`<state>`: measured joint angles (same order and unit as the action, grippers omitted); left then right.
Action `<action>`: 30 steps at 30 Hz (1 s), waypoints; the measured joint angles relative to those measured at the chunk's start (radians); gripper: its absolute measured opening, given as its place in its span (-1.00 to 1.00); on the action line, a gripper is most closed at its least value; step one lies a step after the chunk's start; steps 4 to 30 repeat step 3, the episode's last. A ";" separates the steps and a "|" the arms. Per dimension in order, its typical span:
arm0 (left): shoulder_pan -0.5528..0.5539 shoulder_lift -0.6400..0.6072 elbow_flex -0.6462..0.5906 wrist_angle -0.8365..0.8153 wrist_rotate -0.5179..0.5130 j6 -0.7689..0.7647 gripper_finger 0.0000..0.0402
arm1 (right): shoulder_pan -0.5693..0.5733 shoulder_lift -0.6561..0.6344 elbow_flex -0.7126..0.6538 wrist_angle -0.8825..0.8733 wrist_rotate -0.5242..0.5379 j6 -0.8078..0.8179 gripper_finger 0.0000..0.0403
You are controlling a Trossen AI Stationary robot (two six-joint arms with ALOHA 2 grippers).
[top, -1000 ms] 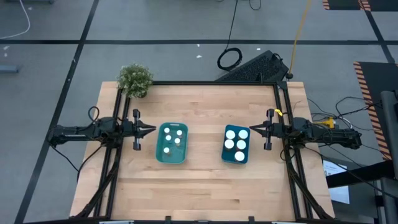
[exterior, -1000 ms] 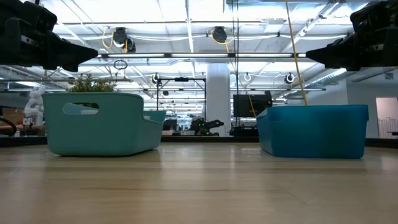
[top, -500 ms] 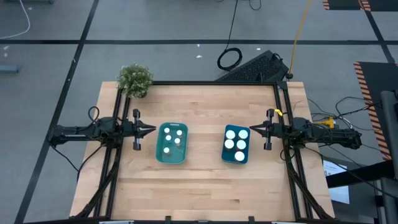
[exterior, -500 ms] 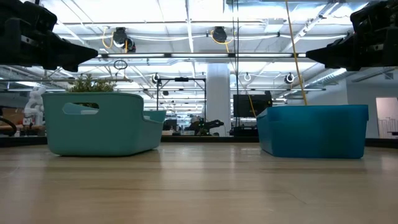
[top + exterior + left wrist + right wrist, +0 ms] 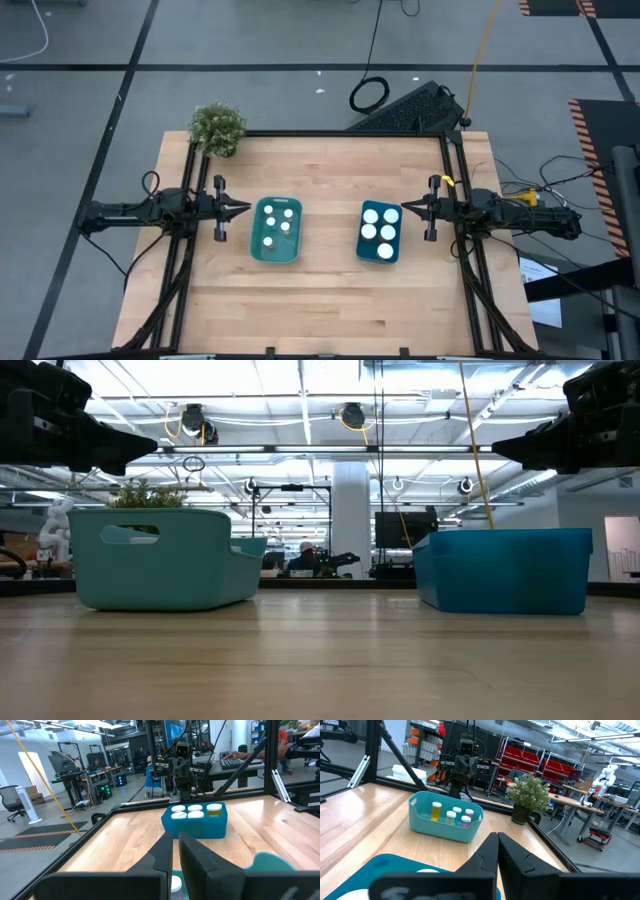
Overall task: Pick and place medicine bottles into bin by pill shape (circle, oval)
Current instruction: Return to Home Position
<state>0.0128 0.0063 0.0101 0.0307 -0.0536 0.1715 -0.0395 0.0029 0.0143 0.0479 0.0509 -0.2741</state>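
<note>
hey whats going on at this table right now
Nothing is being handled. The medicine bottles already sit in the two bins: five white caps in the teal bin, five in the blue bin. The left pincer and right pincer hover shut and empty at the table's sides, beside the bins. The sorting looks finished.

You are looking at two matte black arms, each ending in slim tapered fingers: the left gripper (image 5: pixel 243 208) and the right gripper (image 5: pixel 407 207). Black cables loop beside each arm, and a yellow patch marks the right one.
</note>
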 joint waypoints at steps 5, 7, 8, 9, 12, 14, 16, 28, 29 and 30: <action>0.000 0.000 0.000 0.000 0.000 0.000 -0.82 | 0.000 0.000 0.000 0.000 0.000 0.000 -1.00; 0.000 0.000 0.000 0.000 0.000 0.000 -0.82 | 0.000 0.000 0.000 0.000 0.000 0.000 -1.00; 0.000 0.000 0.000 0.000 0.000 0.000 -0.82 | 0.000 0.000 0.000 0.000 0.000 0.000 -1.00; 0.000 0.000 0.000 0.000 0.000 0.000 -0.82 | 0.000 0.000 0.000 0.000 0.000 0.000 -1.00; 0.000 0.000 0.000 0.000 0.000 0.000 -0.82 | 0.000 0.000 0.000 0.000 0.000 0.000 -1.00; 0.000 0.000 0.000 0.000 0.000 0.000 -0.82 | 0.000 0.000 0.000 0.000 0.000 0.000 -1.00; 0.000 0.000 0.000 0.000 0.000 0.000 -0.82 | 0.000 0.000 0.000 0.000 0.000 0.000 -1.00; 0.000 0.000 0.000 0.000 0.000 0.000 -0.82 | 0.000 0.000 0.000 0.000 0.000 0.000 -1.00; 0.000 0.000 0.000 0.000 0.000 0.000 -0.82 | 0.000 0.000 0.000 0.000 0.000 0.000 -1.00; 0.000 0.000 0.000 0.000 0.000 0.000 -0.82 | 0.000 0.000 0.000 0.000 0.000 0.000 -1.00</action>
